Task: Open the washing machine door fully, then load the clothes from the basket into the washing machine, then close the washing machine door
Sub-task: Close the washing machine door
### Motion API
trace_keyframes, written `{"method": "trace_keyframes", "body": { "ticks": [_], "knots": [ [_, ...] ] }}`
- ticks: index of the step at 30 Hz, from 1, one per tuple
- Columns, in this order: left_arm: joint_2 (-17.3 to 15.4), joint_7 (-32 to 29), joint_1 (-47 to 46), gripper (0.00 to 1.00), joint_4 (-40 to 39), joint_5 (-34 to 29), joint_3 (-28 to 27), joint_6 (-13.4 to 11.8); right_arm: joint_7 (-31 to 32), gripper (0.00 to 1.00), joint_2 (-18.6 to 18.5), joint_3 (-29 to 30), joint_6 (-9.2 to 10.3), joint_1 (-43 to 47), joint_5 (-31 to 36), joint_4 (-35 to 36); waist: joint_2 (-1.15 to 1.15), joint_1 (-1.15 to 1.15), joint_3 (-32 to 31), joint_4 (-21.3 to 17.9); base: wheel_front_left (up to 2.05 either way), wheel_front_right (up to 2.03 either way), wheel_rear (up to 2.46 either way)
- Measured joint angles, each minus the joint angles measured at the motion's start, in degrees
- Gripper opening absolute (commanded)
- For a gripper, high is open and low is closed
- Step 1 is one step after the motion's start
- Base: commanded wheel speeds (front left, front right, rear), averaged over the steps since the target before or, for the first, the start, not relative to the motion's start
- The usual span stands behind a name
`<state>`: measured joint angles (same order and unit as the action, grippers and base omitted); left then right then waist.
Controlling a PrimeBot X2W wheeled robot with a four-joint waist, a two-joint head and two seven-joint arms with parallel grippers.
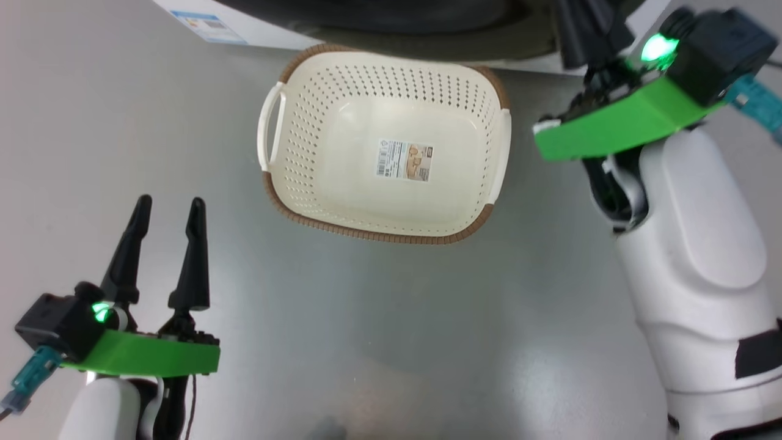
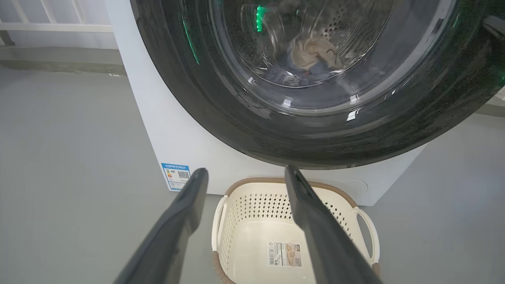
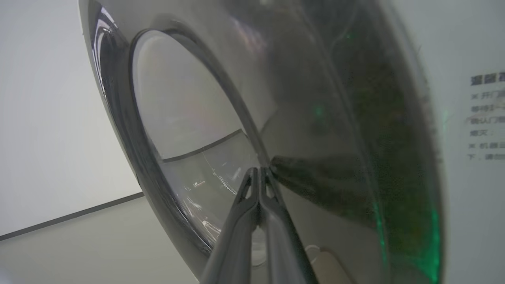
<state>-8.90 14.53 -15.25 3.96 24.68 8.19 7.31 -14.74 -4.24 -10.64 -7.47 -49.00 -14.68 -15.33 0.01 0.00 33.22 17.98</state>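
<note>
Cream-white basket (image 1: 305, 140), dotted all over with little holes, brown woven-look rim, white handles. The washing machine (image 2: 173, 130) is white with a blue sticker (image 2: 176, 176); its door (image 2: 236, 118) gleams glossy black. The clothes (image 2: 311, 55) show beige and blue. Grey floor (image 1: 91, 122).

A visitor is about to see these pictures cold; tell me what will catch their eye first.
The washing machine door, a huge glossy black ring, looms across the top of the left wrist view, the clothes showing through its glass. Before it on the grey floor sits the basket, empty. In the right wrist view the right gripper, shut, has its tips at the door's glass edge.
</note>
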Motion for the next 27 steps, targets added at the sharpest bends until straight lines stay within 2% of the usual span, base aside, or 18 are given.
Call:
{"method": "trace_keyframes", "body": {
  "ticks": [10,16,20,27],
  "knots": [
    [-0.42,0.01,-2.57,1.0,-0.14,1.27,1.93,0.0,0.0,0.0,-0.29,2.4,-0.01,-10.12,1.52,-2.57,0.0,0.0,4.07,0.04,0.0,0.0,0.0],
    [-0.48,0.01,-4.03,1.0,-0.16,1.8,2.79,0.0,0.0,0.0,0.46,3.0,-0.64,-12.93,2.0,-3.35,0.0,0.0,5.78,0.03,0.0,0.0,0.0],
    [-0.48,0.01,-4.48,1.0,-0.15,1.81,2.98,0.0,0.0,0.0,0.63,2.79,-1.04,-13.32,1.9,-3.74,0.0,0.0,5.94,-0.12,0.0,0.0,0.0],
    [-0.53,0.01,-4.43,1.0,-0.09,1.8,2.13,0.0,-0.01,0.0,-0.43,-0.04,-0.35,-11.95,-0.89,-4.6,0.0,0.0,4.0,-0.98,0.0,0.0,0.0]
  ]
}}
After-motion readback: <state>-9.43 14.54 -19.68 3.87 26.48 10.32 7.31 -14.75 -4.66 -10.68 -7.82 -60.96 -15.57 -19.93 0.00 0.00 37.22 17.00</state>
